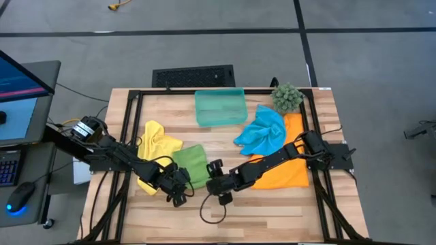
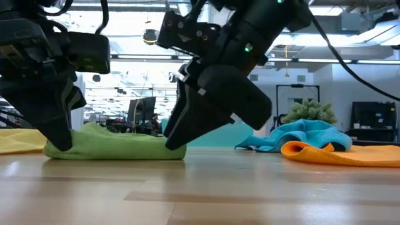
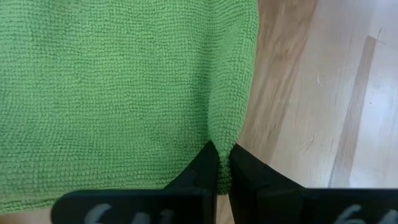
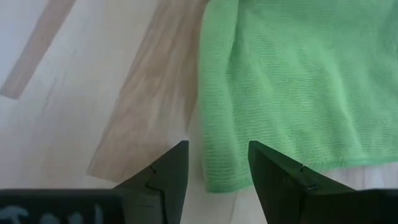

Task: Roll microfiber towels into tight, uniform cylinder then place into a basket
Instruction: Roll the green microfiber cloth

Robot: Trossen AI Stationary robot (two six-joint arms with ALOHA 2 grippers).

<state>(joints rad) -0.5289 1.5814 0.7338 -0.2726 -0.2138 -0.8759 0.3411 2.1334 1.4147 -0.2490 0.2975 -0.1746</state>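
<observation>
Both grippers meet the green towel (image 1: 193,165): left gripper (image 3: 224,163) pinching its edge, right gripper (image 4: 217,163) spread astride its corner.

Both arms were matte black, built of blocky jointed segments with black cables trailing along them. The left arm (image 1: 112,153) carried a silver-capped motor near its base. The right arm (image 1: 272,163) showed a small green light. Wedge-shaped black fingers (image 4: 168,177) bore white markings.

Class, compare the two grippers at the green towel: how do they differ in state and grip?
The left gripper is shut, pinching the edge of the green towel; the right gripper stands open, its fingers straddling the towel's corner without gripping it. In the high view the left gripper works the towel's left side, the right gripper its right. Both sit low at the towel's near edge.
</observation>
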